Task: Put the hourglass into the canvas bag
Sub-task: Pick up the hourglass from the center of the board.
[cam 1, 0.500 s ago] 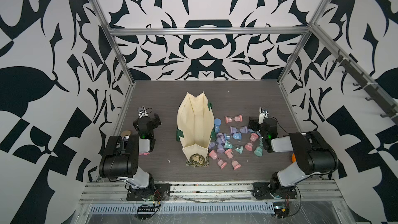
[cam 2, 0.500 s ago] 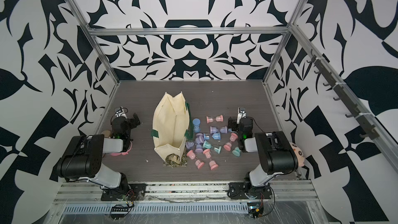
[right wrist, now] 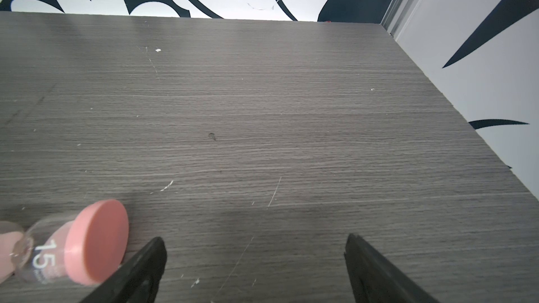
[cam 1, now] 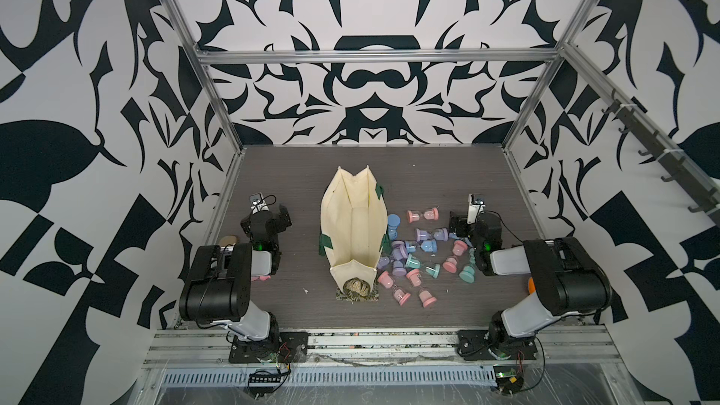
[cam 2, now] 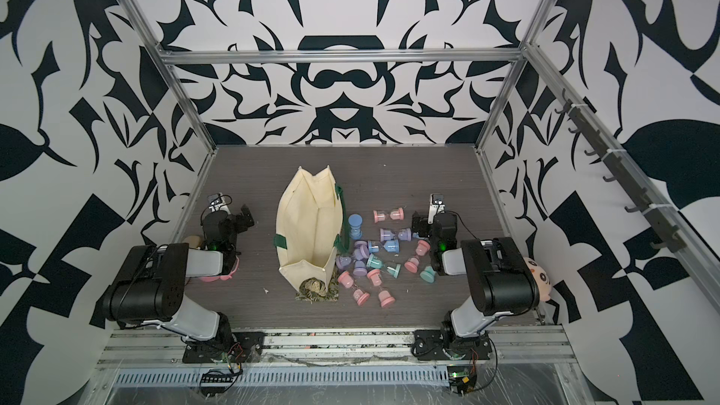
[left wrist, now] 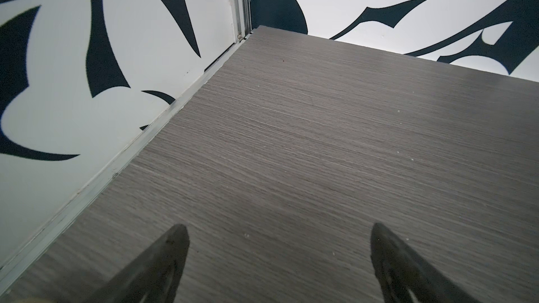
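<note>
Between patterned walls [cam 1: 370, 91], grey woodgrain tabletop [cam 1: 292, 188]

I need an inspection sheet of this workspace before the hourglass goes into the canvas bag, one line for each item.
Surface: grey wood-grain tabletop, few white crumbs.
Job's things: cream canvas tote bag with green handles sits mid-table; small pastel hourglasses scattered beside it, none held.
Clutter: patterned cloth at the bag's near end; pink object under left arm; plush doll by right arm.
Grippers: left gripper open, empty; right gripper open, empty, pink hourglass marked 15 beside one finger.
Cables: black wrist-camera cables; wires at arm bases.
Surroundings: black-and-white patterned walls, aluminium frame, hook rail.
</note>
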You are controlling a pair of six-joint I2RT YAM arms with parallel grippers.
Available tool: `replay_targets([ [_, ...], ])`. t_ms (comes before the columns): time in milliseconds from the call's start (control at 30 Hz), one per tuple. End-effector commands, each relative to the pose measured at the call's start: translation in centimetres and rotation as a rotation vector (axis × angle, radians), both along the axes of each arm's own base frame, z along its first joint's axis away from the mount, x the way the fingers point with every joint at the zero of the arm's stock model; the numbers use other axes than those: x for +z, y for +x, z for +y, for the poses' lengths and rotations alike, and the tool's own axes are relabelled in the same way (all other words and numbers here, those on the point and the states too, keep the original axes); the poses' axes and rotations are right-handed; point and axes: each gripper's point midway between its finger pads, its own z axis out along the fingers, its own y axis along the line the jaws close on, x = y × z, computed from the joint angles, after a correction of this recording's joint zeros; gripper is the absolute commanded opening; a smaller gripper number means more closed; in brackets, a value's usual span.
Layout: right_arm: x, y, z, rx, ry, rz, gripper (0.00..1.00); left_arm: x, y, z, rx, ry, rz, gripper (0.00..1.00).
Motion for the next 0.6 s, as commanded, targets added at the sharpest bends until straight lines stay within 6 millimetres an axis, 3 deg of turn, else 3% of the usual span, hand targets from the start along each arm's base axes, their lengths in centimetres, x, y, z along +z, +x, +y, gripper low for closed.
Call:
replay_targets([
  [0, 1.7, 0.5, 0.1, 0.008, -0.002, -0.061, 0.99, 0.5, 0.1, 0.0, 0.005, 0.024, -0.013, 1.0],
  [467, 1.6, 0.5, -0.1, -0.008, -0.003, -0.057, 0.99, 0.6, 0.1, 0.0, 0.008, 0.035, -0.018, 1.0],
  [533, 2.3, 0.6, -0.2, -0.017, -0.006, -0.059, 0.99, 0.7, 0.1, 0.0, 0.008, 0.034, -0.021, 1.0],
  [567, 3.7, 0.7, 0.2, -0.011, -0.03, -0.048, 0.99, 1.3, 0.2, 0.2, 0.026, 0.045, -0.041, 1.0],
])
